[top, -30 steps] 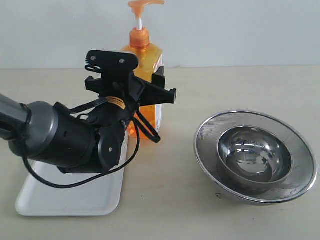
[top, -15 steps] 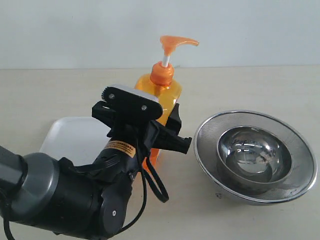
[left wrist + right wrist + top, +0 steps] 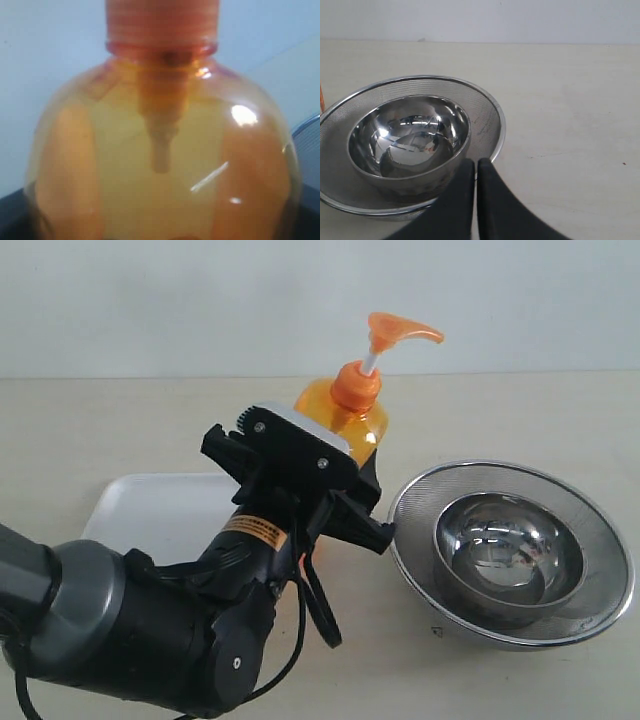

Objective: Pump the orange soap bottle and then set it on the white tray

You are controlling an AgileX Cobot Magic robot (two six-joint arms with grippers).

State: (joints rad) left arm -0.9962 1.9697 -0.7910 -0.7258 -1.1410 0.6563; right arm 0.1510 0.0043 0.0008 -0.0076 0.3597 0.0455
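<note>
The orange soap bottle (image 3: 347,412) is clamped between the jaws of my left gripper (image 3: 310,465), which is shut on its body. It leans to the right, pump head (image 3: 400,332) up on its white stem, between the white tray (image 3: 150,510) and the steel bowls. My arm hides the bottle's base. In the left wrist view the bottle's translucent shoulder (image 3: 165,150) fills the picture. My right gripper (image 3: 476,165) shows only in its own wrist view, shut on nothing, close to the strainer's rim.
A steel bowl (image 3: 505,555) sits inside a wide mesh strainer (image 3: 600,540) on the right of the beige table; the right wrist view shows the same bowl (image 3: 407,135) and strainer (image 3: 487,112). My left arm covers the tray's near part.
My left gripper has carried the bottle rightward and nearer the camera, from the tray's far end towards the strainer. The bottle now leans more to the right.
</note>
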